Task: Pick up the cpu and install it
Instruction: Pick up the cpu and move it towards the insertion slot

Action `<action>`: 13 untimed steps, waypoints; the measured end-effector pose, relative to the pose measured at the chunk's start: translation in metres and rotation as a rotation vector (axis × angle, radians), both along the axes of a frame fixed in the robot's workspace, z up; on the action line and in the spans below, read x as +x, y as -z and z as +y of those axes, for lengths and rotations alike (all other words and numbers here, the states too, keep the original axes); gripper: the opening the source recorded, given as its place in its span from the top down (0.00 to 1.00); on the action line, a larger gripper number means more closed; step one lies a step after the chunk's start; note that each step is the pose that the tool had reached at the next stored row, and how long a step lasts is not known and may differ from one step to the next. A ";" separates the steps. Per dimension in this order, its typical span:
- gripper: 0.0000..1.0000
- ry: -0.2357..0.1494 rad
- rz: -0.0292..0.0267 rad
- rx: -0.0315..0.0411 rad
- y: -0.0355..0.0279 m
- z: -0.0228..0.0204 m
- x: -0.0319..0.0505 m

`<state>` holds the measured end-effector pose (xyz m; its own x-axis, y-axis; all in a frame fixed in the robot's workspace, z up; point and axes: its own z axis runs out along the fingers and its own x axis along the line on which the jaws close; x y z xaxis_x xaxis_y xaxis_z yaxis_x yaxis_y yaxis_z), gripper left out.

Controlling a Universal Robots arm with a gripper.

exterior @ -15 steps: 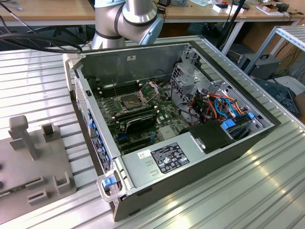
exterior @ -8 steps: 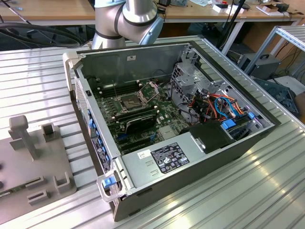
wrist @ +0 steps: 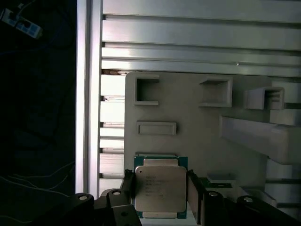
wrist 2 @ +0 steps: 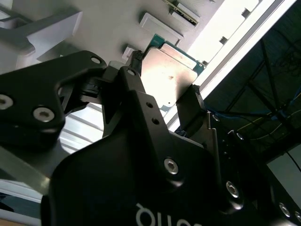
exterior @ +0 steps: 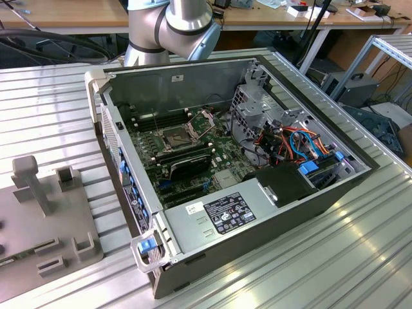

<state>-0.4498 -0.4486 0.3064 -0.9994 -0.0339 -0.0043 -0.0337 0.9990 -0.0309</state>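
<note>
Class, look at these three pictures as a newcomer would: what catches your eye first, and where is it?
The open computer case lies on the ribbed metal table in the middle of the exterior view, with its motherboard and coloured cables exposed. In both wrist views the silver-topped cpu sits between the black fingers of the hand, over a grey fixture plate.

In the exterior view the arm (exterior: 172, 26) is cut off at the upper edge and the grey fixture (exterior: 64, 212) at the exterior view's left edge. The socket (exterior: 175, 136) is too small to judge. In the second wrist view the jaws, closed against the cpu (wrist 2: 169, 75), and the black body behind them hide its nearer edges.
</note>
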 end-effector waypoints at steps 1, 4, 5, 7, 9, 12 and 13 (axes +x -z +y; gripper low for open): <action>0.45 0.000 -0.0001 0.0001 -0.0007 0.0000 0.0000; 0.45 0.000 -0.0004 0.0003 -0.0021 0.0000 0.0000; 0.45 0.000 -0.0004 0.0002 -0.0024 0.0000 0.0000; 0.45 0.000 -0.0001 0.0001 -0.0028 0.0000 0.0000; 0.45 0.000 -0.0001 0.0001 -0.0053 0.0000 0.0000; 0.45 0.000 0.0000 0.0001 -0.0059 0.0000 0.0000; 0.45 0.000 -0.0001 0.0001 -0.0062 0.0000 0.0000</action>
